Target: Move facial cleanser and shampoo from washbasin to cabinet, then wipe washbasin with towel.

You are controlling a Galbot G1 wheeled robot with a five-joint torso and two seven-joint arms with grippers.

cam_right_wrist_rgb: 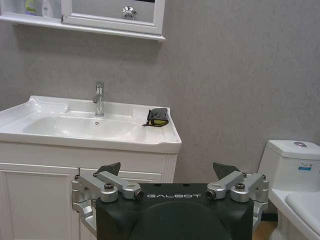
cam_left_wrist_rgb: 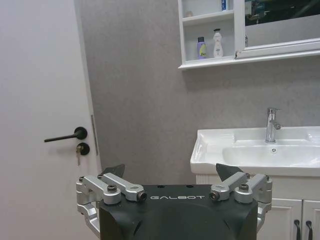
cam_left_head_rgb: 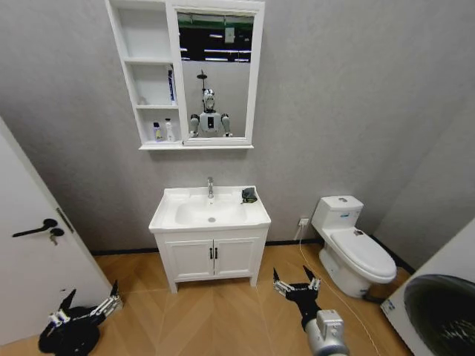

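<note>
The white washbasin (cam_left_head_rgb: pixel 172 216) with its chrome tap (cam_left_head_rgb: pixel 210 186) stands against the wall ahead. The dark towel (cam_left_head_rgb: pixel 249 195) with a yellow-green edge lies on its back right corner, also in the right wrist view as the towel (cam_right_wrist_rgb: pixel 158 116). A dark bottle (cam_left_wrist_rgb: pixel 201 48) and a white bottle (cam_left_wrist_rgb: pixel 218 43) stand on the lowest shelf of the cabinet (cam_left_head_rgb: pixel 145 61); which is the facial cleanser and which the shampoo I cannot tell. My left gripper (cam_left_head_rgb: pixel 93 295) hangs low at the left, open and holding nothing. My right gripper (cam_left_head_rgb: pixel 291 276) is low at the right, open and holding nothing too, well short of the basin.
A white two-door vanity (cam_left_head_rgb: pixel 213 256) carries the basin. A white door (cam_left_head_rgb: pixel 33 267) with a dark handle is close on the left. A toilet (cam_left_head_rgb: pixel 356 248) and a washing machine (cam_left_head_rgb: pixel 441 311) stand to the right. Wooden floor lies between me and the vanity.
</note>
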